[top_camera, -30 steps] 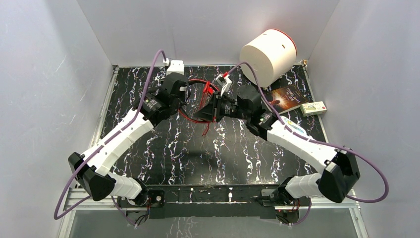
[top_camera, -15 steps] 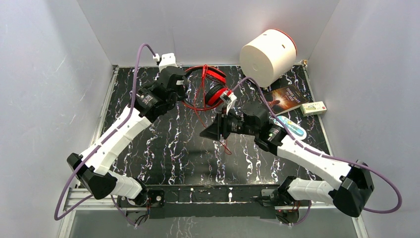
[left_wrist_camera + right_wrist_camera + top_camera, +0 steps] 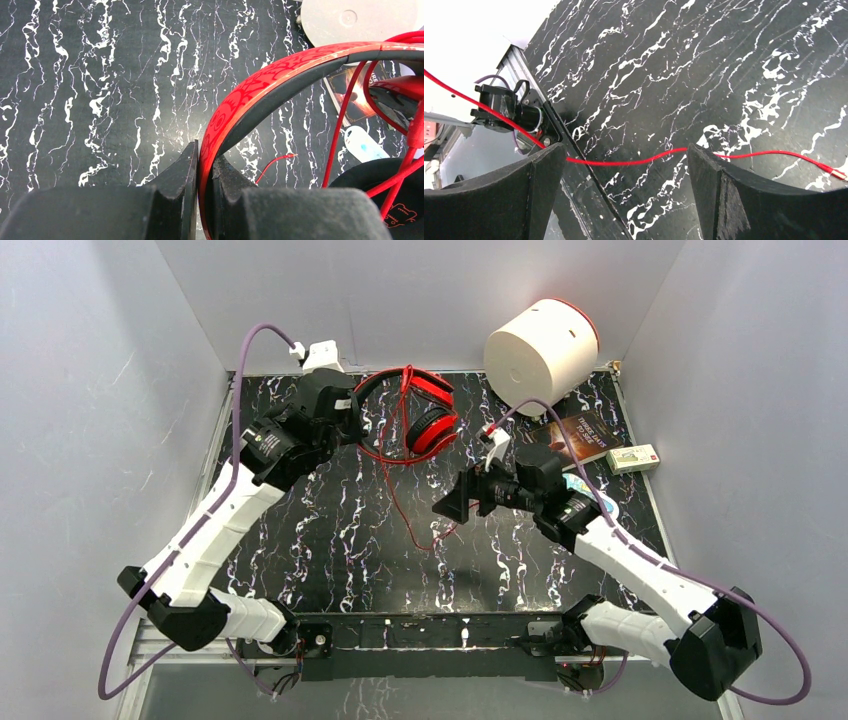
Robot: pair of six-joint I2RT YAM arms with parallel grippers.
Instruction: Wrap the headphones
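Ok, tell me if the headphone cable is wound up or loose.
Loose. The cable trails from the headphones down across the table, running unheld between the open right end effector's fingers.

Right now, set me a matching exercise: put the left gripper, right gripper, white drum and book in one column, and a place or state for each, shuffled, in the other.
Column one
1. left gripper
2. right gripper
3. white drum
4. book

Column two
A. lying flat towards the right of the table, just in front of the drum
B. open wide, the cable running across its gap
C. shut on the headband of the headphones
D. on its side at the far right corner

Pairs: 1-C, 2-B, 3-D, 4-A
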